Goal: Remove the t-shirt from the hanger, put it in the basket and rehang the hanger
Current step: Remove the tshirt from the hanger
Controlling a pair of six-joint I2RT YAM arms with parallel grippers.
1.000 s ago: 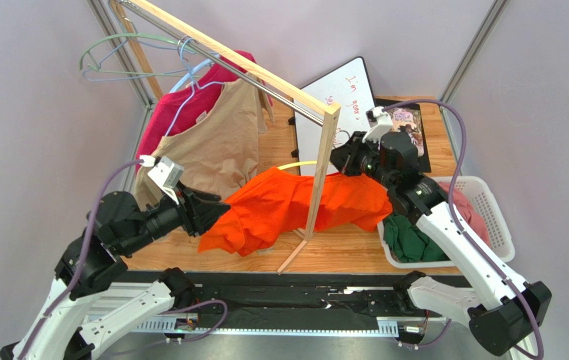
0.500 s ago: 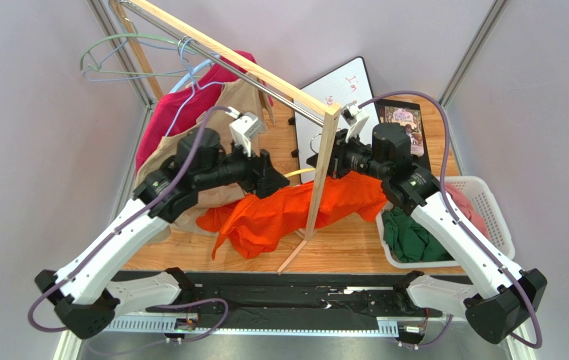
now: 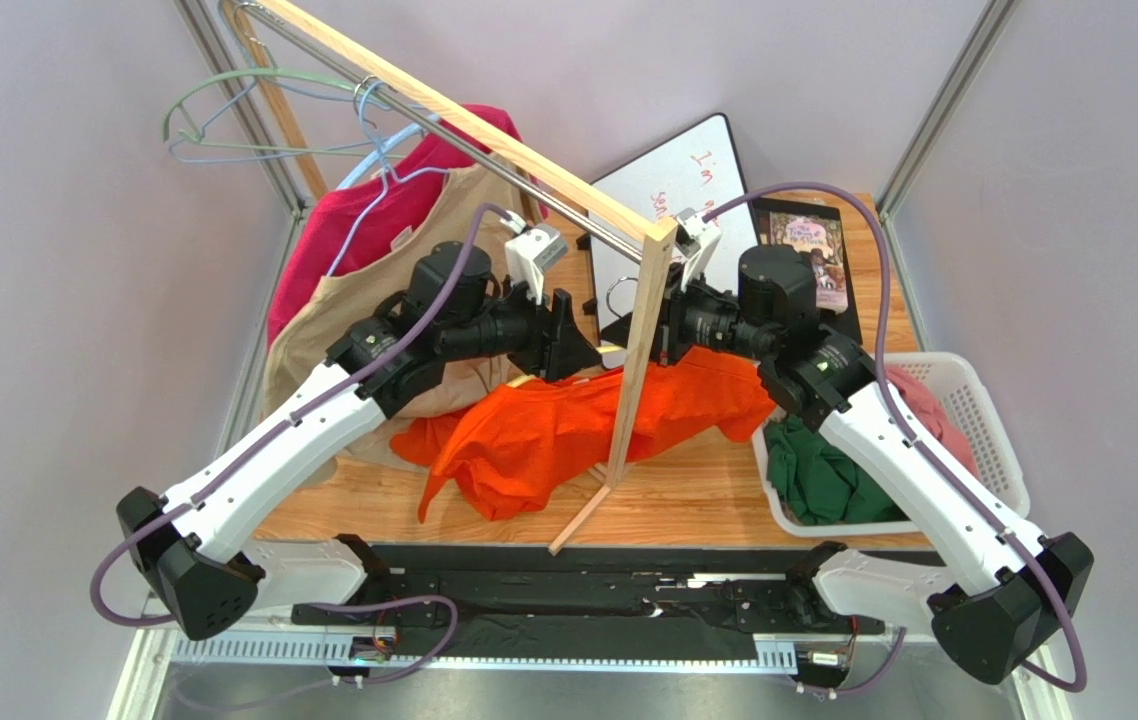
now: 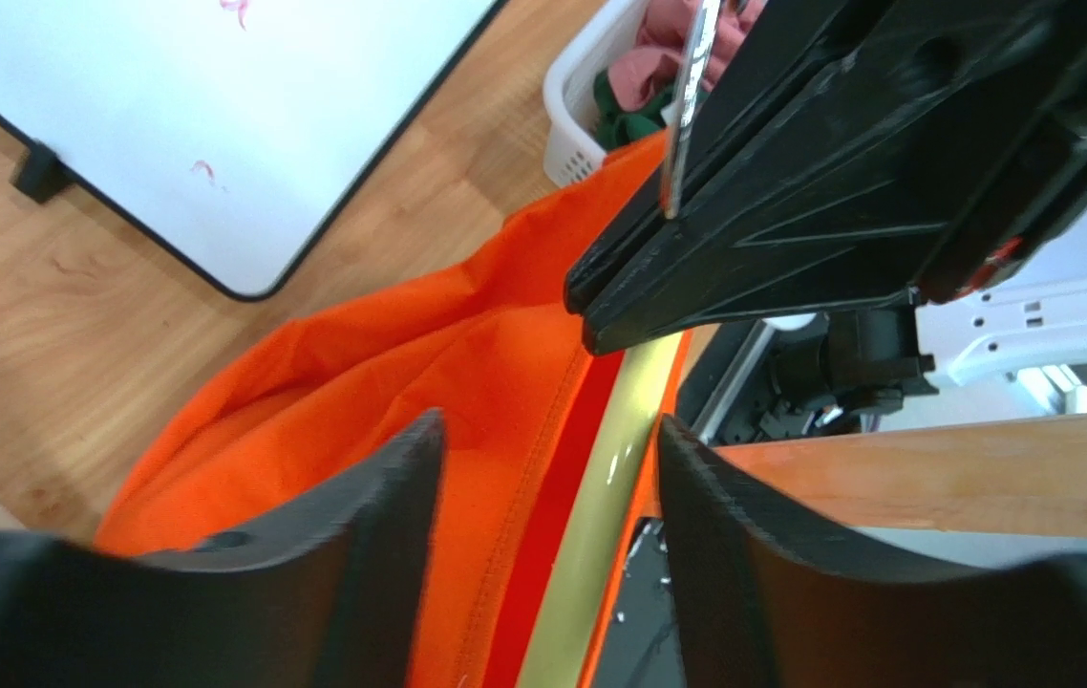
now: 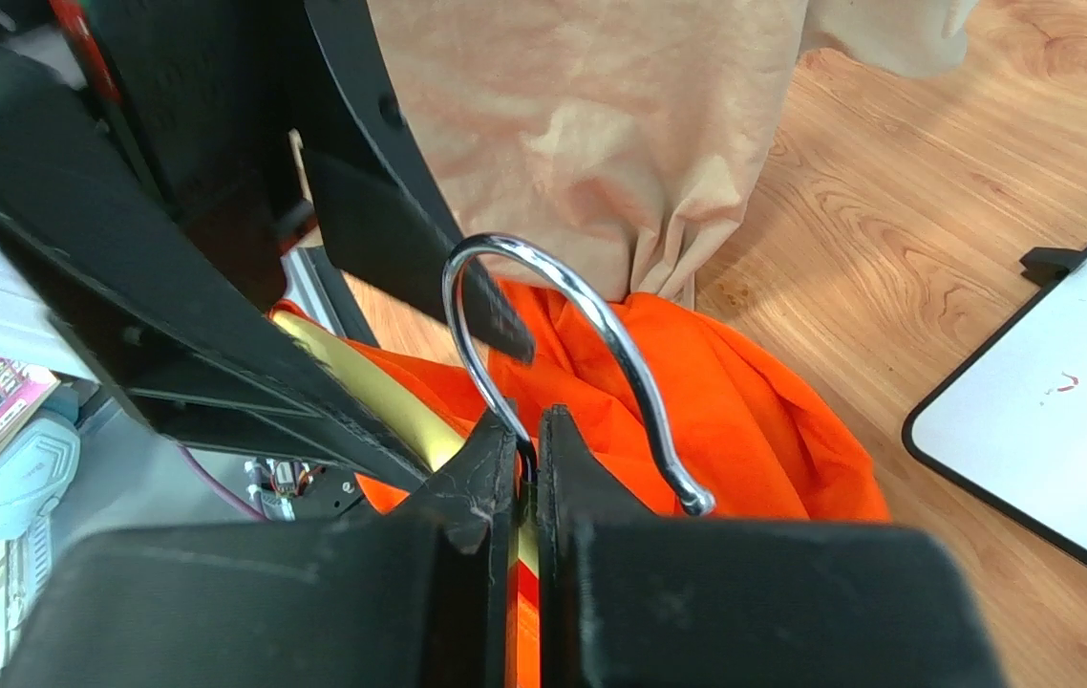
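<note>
From above, my left claw (image 3: 578, 342) and my right claw (image 3: 661, 321) face each other across the wooden rack post (image 3: 632, 383), over the table (image 3: 380, 495). The orange t-shirt (image 3: 545, 435) droops crumpled below both of them, near the white basket (image 3: 981, 420).

Through my left wrist camera, my left claw is released. Its fingers (image 4: 363, 516) are spread to either side of the yellow arm of the hanger (image 4: 607, 502) and the t-shirt's stitched hem, gripping neither. The whiteboard (image 4: 219, 115) stands on the wood beyond. My right claw's black body fills the upper right.

Through my right wrist camera, my right claw is clenched on the stem of the hanger's chrome hook (image 5: 618, 359), which curls up over my fingertips. Orange cloth is bunched underneath, around the yellow arm. A tan garment (image 5: 593, 129) hangs behind.
</note>
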